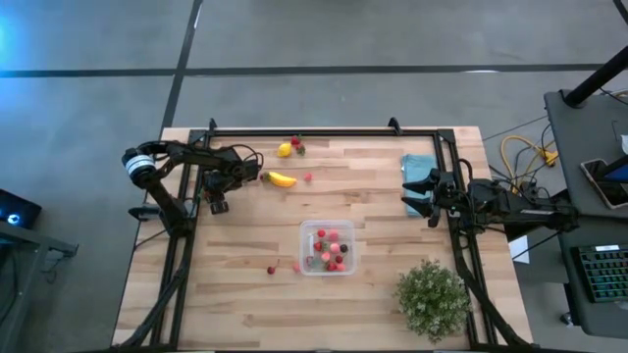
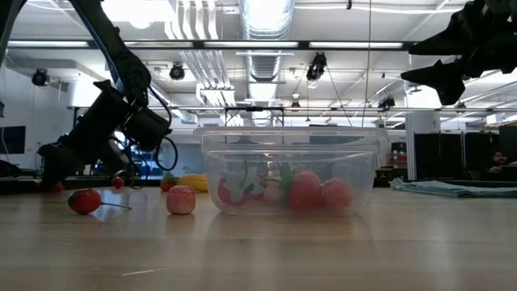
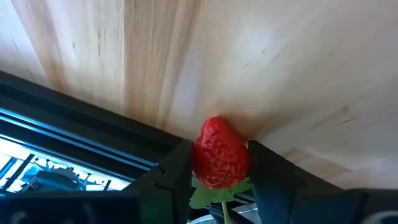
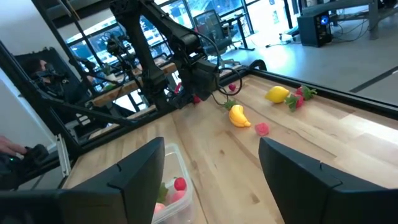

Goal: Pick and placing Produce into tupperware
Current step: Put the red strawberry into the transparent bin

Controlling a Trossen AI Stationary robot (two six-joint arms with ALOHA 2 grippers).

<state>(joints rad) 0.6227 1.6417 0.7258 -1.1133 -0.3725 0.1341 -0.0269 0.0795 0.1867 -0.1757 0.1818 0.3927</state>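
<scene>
High view shows the task partly done: the tub (image 1: 328, 247) sits mid-counter (image 1: 373, 186) holding a cluster of red and pink pieces, too bunched for an exact count, roughly eight. Left outside, by judgement: one banana (image 1: 283, 179), one lemon (image 1: 285, 149) with red berries (image 1: 295, 145) touching it, one pink piece (image 1: 308, 176) beside the banana, and two small pieces (image 1: 272, 270) near the tub. The left end effector (image 3: 219, 180), at the counter's left edge, has its fingers pressed against both sides of one strawberry (image 3: 219, 154), low on the wood. The right end effector (image 4: 211, 171) waits with fingers spread wide and empty, over the right side by a teal cloth (image 1: 418, 167).
</scene>
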